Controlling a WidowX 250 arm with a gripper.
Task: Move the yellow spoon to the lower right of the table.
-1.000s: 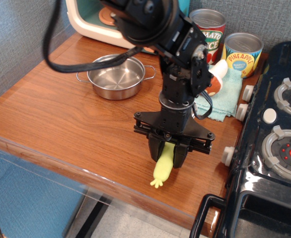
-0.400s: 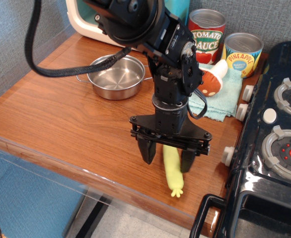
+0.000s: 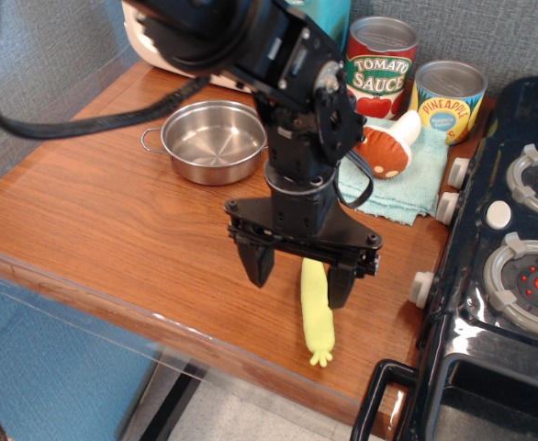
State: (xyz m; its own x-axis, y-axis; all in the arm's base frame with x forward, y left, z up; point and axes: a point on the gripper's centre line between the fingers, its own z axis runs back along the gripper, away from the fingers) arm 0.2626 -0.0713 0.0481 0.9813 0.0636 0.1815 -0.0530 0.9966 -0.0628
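The yellow spoon (image 3: 316,312) lies on the brown wood table (image 3: 95,220) near its front right edge, handle nubs pointing toward the front. Its silver bowl is hidden behind my gripper. My gripper (image 3: 297,279) hangs just above the spoon with its two black fingers spread wide. One finger (image 3: 340,285) is beside the handle and the other finger (image 3: 256,264) stands well away from it. Nothing is held.
A steel two-handled pot (image 3: 212,141) stands at the back left. A tomato sauce can (image 3: 381,66) and pineapple can (image 3: 449,97) stand at the back. A toy mushroom (image 3: 386,149) lies on a teal cloth (image 3: 407,188). A black toy stove (image 3: 498,276) borders the right side.
The gripper opened and let go of the spoon, then rose and shifted slightly left. The spoon swung so its handle now points straight toward the front edge and lies flat.
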